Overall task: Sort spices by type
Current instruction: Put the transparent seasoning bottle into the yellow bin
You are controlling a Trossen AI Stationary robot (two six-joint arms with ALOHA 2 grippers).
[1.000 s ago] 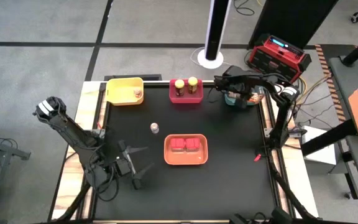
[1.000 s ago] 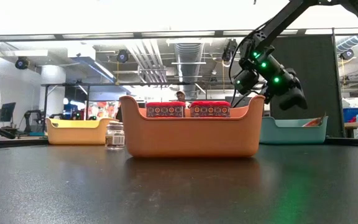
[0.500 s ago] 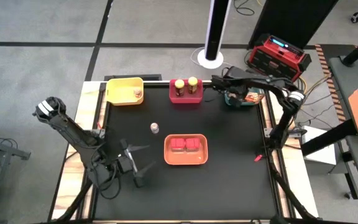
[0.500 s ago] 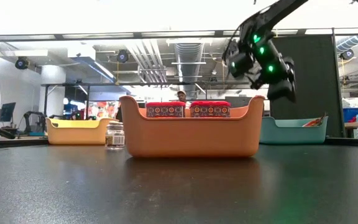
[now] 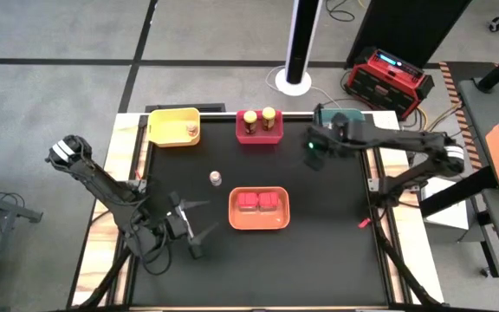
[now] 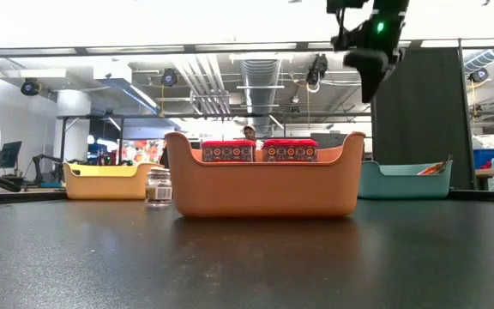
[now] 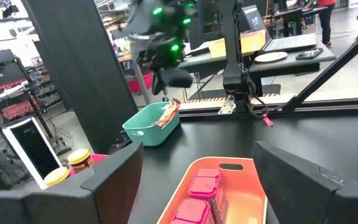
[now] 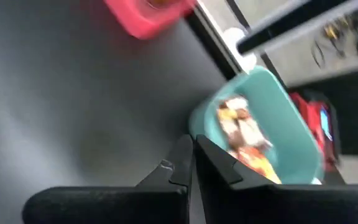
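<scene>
High view – stray shaker: one clear shaker stands alone on the black table, just beside the orange tray; its twin sits in the yellow tray. I judge it the last spice unsorted.
High view – right gripper: beyond the orange tray, near the teal tray.
Low view – risk: the shaker is small and light; I fear a glancing finger would topple it.
Left wrist view – left gripper: fingers spread wide, empty, facing the orange tray's red tubs.
Right wrist view – right gripper: fingers pressed together, holding nothing; packets lie in the teal tray.
</scene>
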